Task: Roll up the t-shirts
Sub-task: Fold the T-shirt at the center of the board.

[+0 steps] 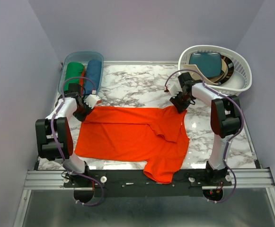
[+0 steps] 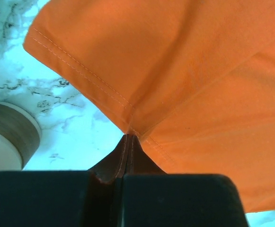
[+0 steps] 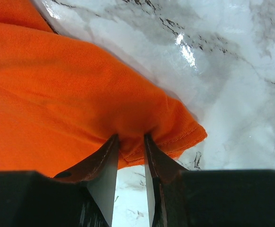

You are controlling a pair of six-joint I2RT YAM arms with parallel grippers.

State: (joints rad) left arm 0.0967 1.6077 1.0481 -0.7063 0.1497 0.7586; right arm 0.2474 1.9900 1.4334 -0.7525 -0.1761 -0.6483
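Note:
The orange-red t-shirt (image 1: 132,135) lies flat on the marble table, partly folded, with one sleeve hanging over the near edge. My left gripper (image 1: 86,111) is shut on its far left corner; the left wrist view shows the jaws (image 2: 129,138) closed on the stitched hem of the shirt (image 2: 199,71). My right gripper (image 1: 180,106) is at the far right corner; in the right wrist view its part-open jaws straddle a bunched hem of the shirt (image 3: 57,94). A rolled green t-shirt (image 1: 74,72) and a rolled blue t-shirt (image 1: 94,73) lie in a bin.
The clear plastic bin (image 1: 80,53) stands at the far left corner. A white laundry basket (image 1: 241,61) with teal and other cloth stands at the far right. A round white and brown object (image 2: 7,137) shows left of my left gripper. Bare marble (image 1: 137,82) lies behind the shirt.

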